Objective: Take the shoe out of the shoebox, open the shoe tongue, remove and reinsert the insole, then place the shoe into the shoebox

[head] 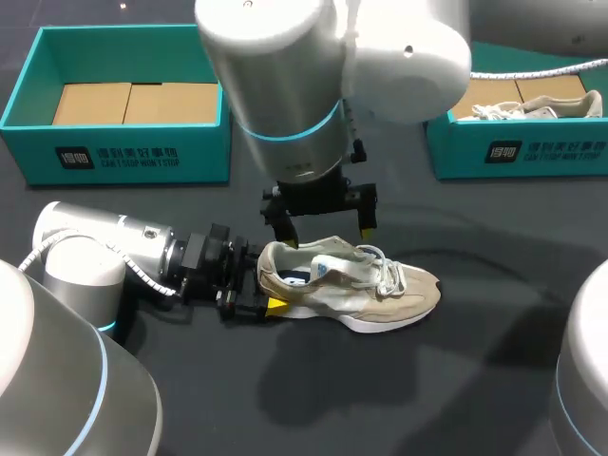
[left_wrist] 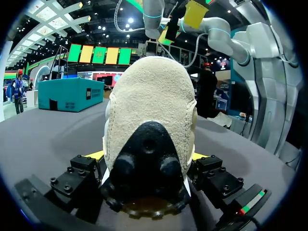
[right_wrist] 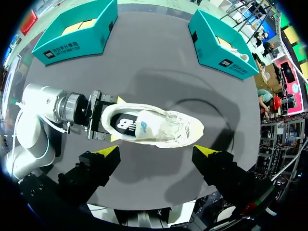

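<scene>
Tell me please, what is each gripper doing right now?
Left gripper: closed on the shoe at its heel.
Right gripper: open above the shoe, holding nothing.

The shoe (left_wrist: pixel 149 96) covers most of both yellow tips of the left claw (left_wrist: pixel 148 156).

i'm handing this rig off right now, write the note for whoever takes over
Left tool: shut on the heel of the shoe, which stands on its sole on the table.
Right tool: open, above the shoe, holding nothing.
Insole: lies inside the shoe.
Left shoebox: no shoe in it. Right shoebox: holds another shoe.
Done: shoe is out of a box.
Left: cannot tell whether the insole step is done; the shoe goes back in the shoebox.
</scene>
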`<action>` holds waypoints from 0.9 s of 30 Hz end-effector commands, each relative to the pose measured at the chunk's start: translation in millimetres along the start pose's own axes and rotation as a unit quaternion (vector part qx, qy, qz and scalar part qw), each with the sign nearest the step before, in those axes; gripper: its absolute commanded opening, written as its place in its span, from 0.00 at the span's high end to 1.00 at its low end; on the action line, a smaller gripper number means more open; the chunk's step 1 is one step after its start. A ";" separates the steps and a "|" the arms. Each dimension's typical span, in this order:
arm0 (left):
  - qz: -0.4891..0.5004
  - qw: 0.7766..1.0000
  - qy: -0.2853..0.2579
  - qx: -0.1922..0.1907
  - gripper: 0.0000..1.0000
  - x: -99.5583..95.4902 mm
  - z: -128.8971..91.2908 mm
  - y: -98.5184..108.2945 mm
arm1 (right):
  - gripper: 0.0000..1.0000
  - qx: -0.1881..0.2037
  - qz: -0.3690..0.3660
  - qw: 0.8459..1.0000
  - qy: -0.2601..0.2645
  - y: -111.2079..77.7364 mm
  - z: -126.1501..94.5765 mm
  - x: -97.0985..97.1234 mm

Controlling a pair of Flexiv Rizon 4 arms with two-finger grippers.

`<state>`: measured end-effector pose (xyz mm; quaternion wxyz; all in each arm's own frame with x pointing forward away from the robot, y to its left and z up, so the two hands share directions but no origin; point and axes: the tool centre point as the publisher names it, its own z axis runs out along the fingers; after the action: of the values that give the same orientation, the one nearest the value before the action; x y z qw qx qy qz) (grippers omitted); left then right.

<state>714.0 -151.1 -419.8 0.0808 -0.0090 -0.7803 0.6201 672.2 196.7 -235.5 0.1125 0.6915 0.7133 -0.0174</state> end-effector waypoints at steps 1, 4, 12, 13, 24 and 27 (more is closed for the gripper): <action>0.000 1.000 0.000 0.000 1.00 -1.7 -0.7 2.0 | 0.00 0.000 0.083 0.981 -0.174 -5.2 14.4 27.8; 0.000 1.000 0.000 0.000 1.00 -1.7 -0.7 2.0 | 0.00 0.006 0.089 0.980 -0.178 -5.7 23.4 31.7; 0.000 1.000 0.000 0.000 1.00 -1.7 -0.7 2.0 | 0.00 0.022 0.106 0.976 -0.189 -4.1 50.1 33.8; 0.000 1.000 0.000 0.000 1.00 -1.7 -0.7 2.0 | 0.00 0.022 0.109 0.975 -0.192 -3.8 52.1 33.1; 0.000 1.000 0.000 0.000 1.00 -1.7 -0.7 2.0 | 0.06 0.026 0.138 0.972 -0.191 1.8 73.0 22.5; 0.000 1.000 0.000 0.000 1.00 -1.7 -0.7 2.0 | 0.10 0.026 0.146 0.970 -0.190 4.0 77.6 20.3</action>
<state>713.9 -151.2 -419.8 0.0808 -0.0090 -0.7803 0.6201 689.1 197.2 -308.6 0.1519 0.6754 0.7110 -0.1234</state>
